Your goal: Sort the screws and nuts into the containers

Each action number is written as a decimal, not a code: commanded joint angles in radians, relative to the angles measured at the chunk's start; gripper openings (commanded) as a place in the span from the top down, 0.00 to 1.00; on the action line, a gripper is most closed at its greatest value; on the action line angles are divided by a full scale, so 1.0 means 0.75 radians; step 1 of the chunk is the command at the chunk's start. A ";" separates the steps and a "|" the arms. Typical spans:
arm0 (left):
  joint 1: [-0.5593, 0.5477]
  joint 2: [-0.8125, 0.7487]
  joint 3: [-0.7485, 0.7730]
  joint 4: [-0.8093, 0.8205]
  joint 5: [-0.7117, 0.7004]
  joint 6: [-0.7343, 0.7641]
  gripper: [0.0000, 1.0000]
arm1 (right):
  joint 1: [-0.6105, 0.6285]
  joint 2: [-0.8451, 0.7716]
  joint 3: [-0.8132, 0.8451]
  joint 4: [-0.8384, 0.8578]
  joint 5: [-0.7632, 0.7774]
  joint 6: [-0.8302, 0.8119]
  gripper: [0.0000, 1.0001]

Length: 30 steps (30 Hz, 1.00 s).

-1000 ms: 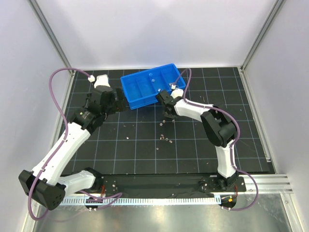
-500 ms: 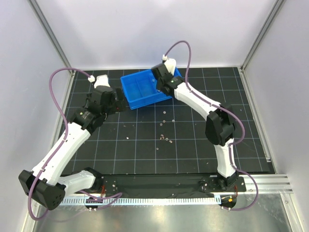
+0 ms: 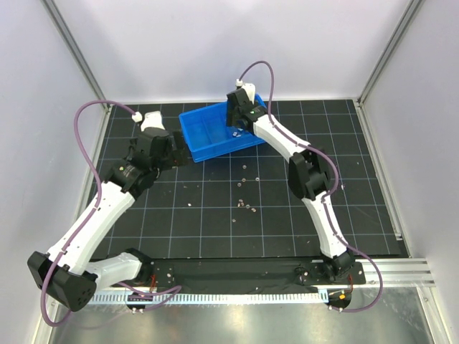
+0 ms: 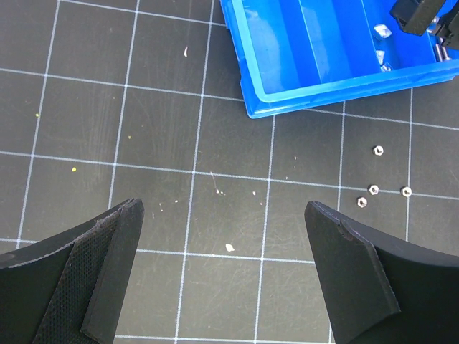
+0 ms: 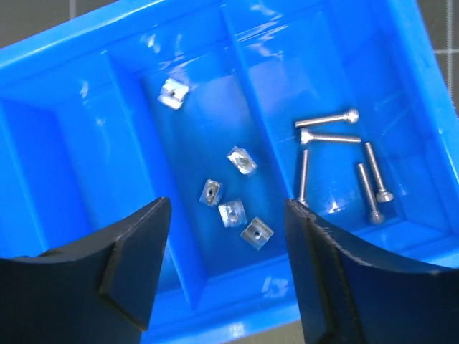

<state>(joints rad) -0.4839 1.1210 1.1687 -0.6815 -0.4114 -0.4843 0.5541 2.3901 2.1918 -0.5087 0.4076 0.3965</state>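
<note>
Spread, empty right claw (image 5: 226,215) hangs over the blue tray (image 5: 72,43) of nuts (image 5: 231,213) and screws (image 5: 328,137) by the table (image 3: 179,229)'s far edge; left claw (image 4: 222,211) spread.

Top view looks steeply down over the whole bench (image 3: 186,222). Both wrist views face down, close — all three share the blue tray (image 3: 208,135).

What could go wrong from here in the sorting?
1. The right gripper hangs open over the tray, above the sorted nuts and beside the screws. Pulling away carelessly could clip a divider and shift the tray.
2. The loose nuts on the mat are tiny and lie close together. The left gripper, with its broad fingers, may scatter them or pick up two at once.
</note>
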 commanded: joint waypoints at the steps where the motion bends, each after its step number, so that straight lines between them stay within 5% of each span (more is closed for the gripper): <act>1: -0.013 -0.014 0.039 0.003 -0.034 0.028 0.00 | 0.016 -0.188 0.062 -0.009 -0.099 -0.087 0.28; 5: -0.019 -0.024 0.039 0.005 -0.020 0.030 0.00 | 0.018 -0.439 -0.165 -0.029 -0.157 -0.077 0.27; 9: -0.030 -0.024 0.037 0.009 0.011 0.030 0.00 | 0.026 -0.758 -0.640 0.024 -0.190 -0.032 0.28; 18: -0.028 -0.022 0.033 0.019 0.076 0.024 0.00 | 0.051 -0.955 -1.296 0.095 -0.169 0.062 0.32; 30: 0.011 -0.034 0.031 0.029 0.121 0.012 0.00 | 0.057 -0.749 -1.278 0.144 -0.136 0.028 0.40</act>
<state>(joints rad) -0.4873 1.1210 1.1687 -0.6823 -0.3367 -0.4793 0.5892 1.8072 1.1694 -0.4473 0.2932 0.4229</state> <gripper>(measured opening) 0.996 0.610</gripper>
